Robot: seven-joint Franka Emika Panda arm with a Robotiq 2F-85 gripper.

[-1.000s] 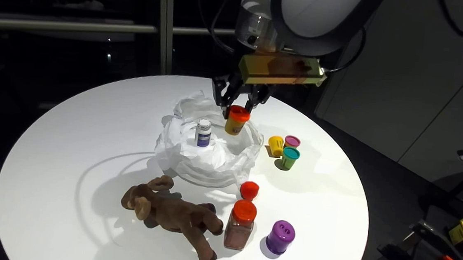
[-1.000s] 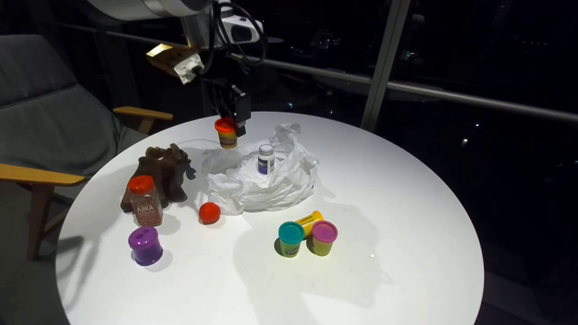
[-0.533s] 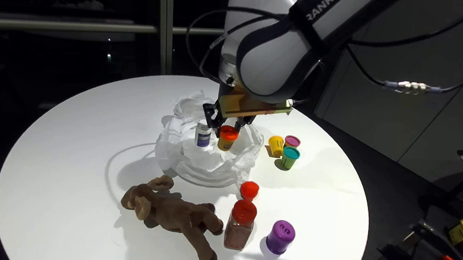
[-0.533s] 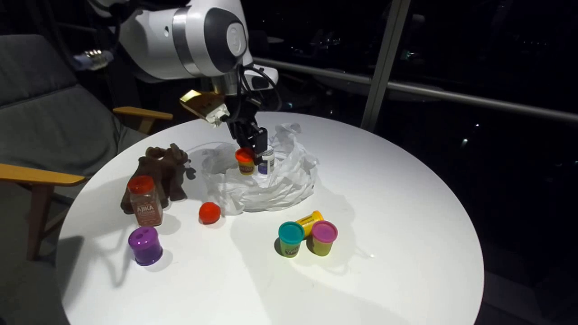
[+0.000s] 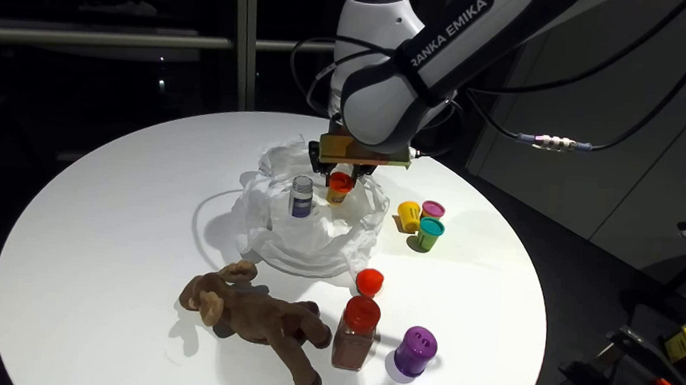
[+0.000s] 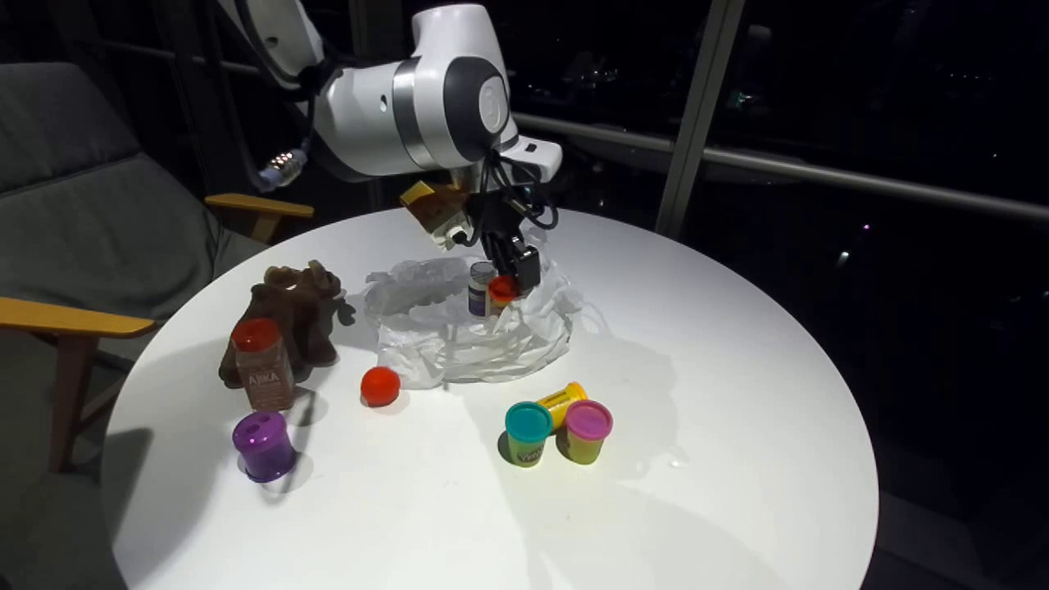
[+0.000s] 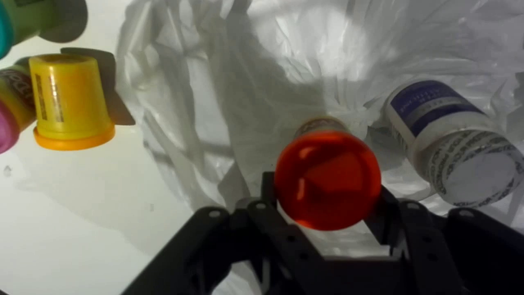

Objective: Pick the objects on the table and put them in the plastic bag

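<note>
The red-lidded tub (image 7: 327,180), clamped by the gripper (image 7: 325,198), has just been brought down inside the plastic bag (image 6: 483,356), with the white bottle (image 7: 446,133) at roughly three o'clock in the wrist view, so the tub's release seems due.

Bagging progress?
Done: white bottle stands in the plastic bag.
In hand: gripper holds the red-lidded tub at the bag, not yet released.
Left on the table: plush toy, red-lidded jar, purple container, round red item, yellow tub, teal-lidded tub, magenta-lidded tub.
</note>
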